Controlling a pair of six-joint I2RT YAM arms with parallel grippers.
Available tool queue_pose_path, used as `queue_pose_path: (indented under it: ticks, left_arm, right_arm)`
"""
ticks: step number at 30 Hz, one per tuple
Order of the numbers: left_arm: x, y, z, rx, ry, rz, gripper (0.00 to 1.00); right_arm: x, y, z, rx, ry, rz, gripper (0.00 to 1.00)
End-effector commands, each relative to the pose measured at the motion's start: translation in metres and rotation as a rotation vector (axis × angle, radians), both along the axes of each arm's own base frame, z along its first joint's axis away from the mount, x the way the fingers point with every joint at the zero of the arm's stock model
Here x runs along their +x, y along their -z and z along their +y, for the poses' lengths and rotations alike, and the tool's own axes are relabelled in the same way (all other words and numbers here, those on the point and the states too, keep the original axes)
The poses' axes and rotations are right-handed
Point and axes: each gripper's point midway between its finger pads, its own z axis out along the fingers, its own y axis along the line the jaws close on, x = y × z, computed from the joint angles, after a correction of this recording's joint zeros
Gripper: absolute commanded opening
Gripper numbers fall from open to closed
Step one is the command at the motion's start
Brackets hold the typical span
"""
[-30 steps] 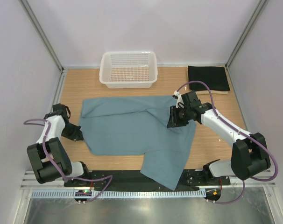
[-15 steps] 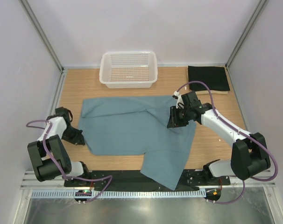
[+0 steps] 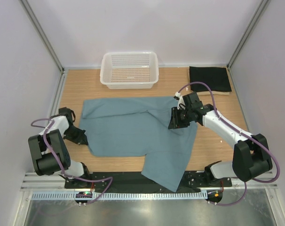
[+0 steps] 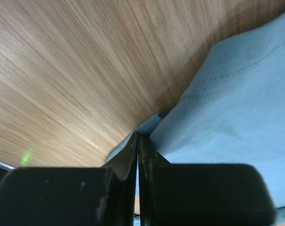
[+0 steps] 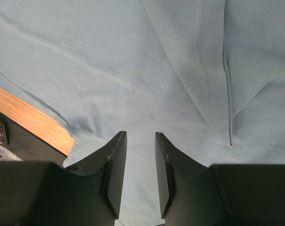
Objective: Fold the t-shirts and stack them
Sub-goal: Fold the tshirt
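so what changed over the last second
The left tool, shut, slid a little toward the near edge of the table along the blue shirt's left edge; whether it pinches cloth is unclear. Nothing was visibly taken or let go. The right tool, part open over the shirt, the basket and the folded black shirt stayed put.

The large t-shirt (image 3: 133, 134) is plain dusty teal-blue; the folded t-shirt (image 3: 209, 78) is plain black. The basket (image 3: 106, 77) is white — a perforated mesh pattern. The counter (image 3: 217, 146) shows light brown wood grain.
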Motion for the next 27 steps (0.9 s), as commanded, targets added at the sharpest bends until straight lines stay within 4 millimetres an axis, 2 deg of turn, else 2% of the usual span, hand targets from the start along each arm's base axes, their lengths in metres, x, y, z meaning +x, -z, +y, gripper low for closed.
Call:
queue_pose_path:
  ticks: [1,5,8,10,12,14,15,18,19,22,23,24,27]
  left_arm:
    - [0.008,0.001,0.001,0.001,-0.001,-0.013,0.00]
    - [-0.007,0.008,0.010,0.056,-0.017,0.056,0.00]
    - [-0.025,0.007,0.019,0.121,-0.064,0.144,0.00]
    - [-0.045,0.001,0.025,0.175,-0.097,0.222,0.00]
    - [-0.059,-0.009,0.026,0.210,-0.166,0.255,0.00]
    - [-0.068,-0.023,0.036,0.293,-0.263,0.252,0.00]
    - [-0.083,-0.032,0.035,0.311,-0.287,0.295,0.00]
    - [-0.089,-0.058,0.045,0.399,-0.343,0.213,0.00]
    - [-0.086,-0.068,0.049,0.415,-0.349,0.202,0.00]
    - [-0.079,-0.074,0.048,0.402,-0.318,0.156,0.00]
    - [-0.056,-0.070,0.043,0.347,-0.304,0.062,0.00]
    - [-0.047,-0.063,0.038,0.304,-0.222,0.039,0.00]
    - [-0.020,-0.042,0.012,0.129,-0.162,-0.035,0.03]
  right_arm:
    - [0.006,-0.007,0.003,0.025,-0.002,-0.031,0.36]
    - [0.005,-0.007,0.004,0.024,-0.003,-0.030,0.36]
    - [0.006,-0.008,0.004,0.024,-0.002,-0.032,0.36]
    - [0.006,-0.008,0.003,0.027,-0.001,-0.033,0.36]
    - [0.005,-0.009,0.004,0.035,-0.001,-0.030,0.36]
    - [0.003,-0.010,0.006,0.043,-0.005,-0.027,0.36]
    - [0.002,-0.011,0.007,0.050,-0.009,-0.026,0.36]
    - [-0.001,-0.011,0.008,0.061,-0.017,-0.018,0.36]
    - [-0.002,-0.009,0.008,0.062,-0.017,-0.014,0.36]
    - [-0.004,-0.008,0.007,0.056,-0.022,-0.013,0.35]
    - [-0.003,-0.009,0.007,0.055,-0.023,-0.016,0.35]
    - [-0.003,-0.008,0.006,0.050,-0.020,-0.016,0.35]
    - [-0.003,-0.009,0.007,0.055,-0.027,-0.020,0.35]
